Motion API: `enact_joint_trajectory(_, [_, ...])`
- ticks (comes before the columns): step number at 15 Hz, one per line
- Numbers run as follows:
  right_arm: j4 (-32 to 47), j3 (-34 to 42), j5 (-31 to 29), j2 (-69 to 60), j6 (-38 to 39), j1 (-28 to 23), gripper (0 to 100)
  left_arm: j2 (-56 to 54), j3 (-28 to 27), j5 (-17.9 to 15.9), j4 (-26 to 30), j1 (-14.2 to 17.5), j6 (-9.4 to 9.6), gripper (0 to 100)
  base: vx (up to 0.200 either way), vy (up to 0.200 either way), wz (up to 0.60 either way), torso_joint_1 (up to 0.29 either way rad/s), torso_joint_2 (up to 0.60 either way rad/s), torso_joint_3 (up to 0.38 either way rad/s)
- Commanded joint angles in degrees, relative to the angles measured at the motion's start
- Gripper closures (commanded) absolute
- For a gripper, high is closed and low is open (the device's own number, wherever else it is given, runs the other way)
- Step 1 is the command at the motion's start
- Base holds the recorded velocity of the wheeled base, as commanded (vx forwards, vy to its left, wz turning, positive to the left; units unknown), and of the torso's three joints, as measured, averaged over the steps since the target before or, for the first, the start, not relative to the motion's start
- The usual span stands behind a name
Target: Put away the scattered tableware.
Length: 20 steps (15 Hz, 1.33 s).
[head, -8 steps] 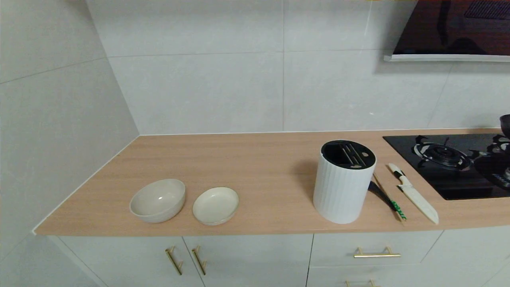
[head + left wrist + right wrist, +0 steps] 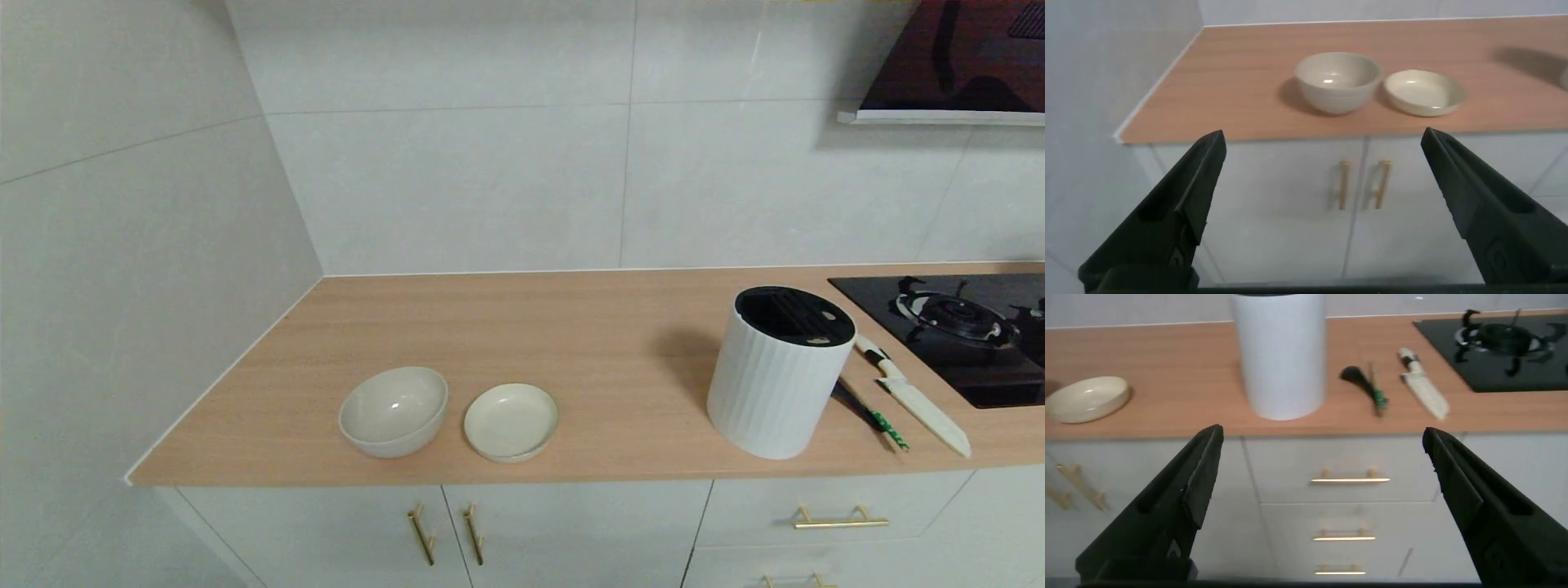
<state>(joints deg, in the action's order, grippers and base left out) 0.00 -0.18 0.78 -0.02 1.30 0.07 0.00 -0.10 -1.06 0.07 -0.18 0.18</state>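
A deep cream bowl (image 2: 393, 410) and a shallow cream dish (image 2: 511, 422) sit side by side near the counter's front edge. A white ribbed holder (image 2: 775, 384) with a black slotted top stands to their right. Beside it lie a black-headed utensil with a green-marked handle (image 2: 873, 417) and a white knife (image 2: 914, 400). My left gripper (image 2: 1323, 204) hangs open in front of the cabinet, short of the bowl (image 2: 1337, 80) and the dish (image 2: 1425, 90). Open as well, my right gripper (image 2: 1323, 502) is held before the drawers, facing the holder (image 2: 1279, 353), the utensil (image 2: 1365, 382) and the knife (image 2: 1422, 384).
A black gas hob (image 2: 955, 331) takes up the counter's right end, under a dark hood (image 2: 955, 69). Tiled walls close the back and left. White cabinet doors and drawers with brass handles (image 2: 841, 520) run below the wooden counter (image 2: 522, 327).
The whole head view has shifted to the right, so the camera has moved left. Nothing on the counter has moved.
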Motion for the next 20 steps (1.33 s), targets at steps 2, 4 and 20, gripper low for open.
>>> enact_joint_trajectory(2, [0.0,0.0,0.0,0.0,0.0,0.0,0,0.0,0.0,0.0,0.0,0.0,-0.01,0,0.000,0.200,0.00,0.005,0.00,-0.002])
enact_joint_trajectory(4, [0.0,0.0,0.0,0.0,0.0,0.0,0,0.0,0.0,0.0,0.0,0.0,-0.01,0,0.000,0.200,0.00,0.000,0.00,0.005])
enact_joint_trajectory(20, [0.0,0.0,0.0,0.0,0.1,0.0,0,0.0,0.0,0.0,0.0,0.0,0.08,0,0.000,0.100,0.00,0.001,0.00,0.001])
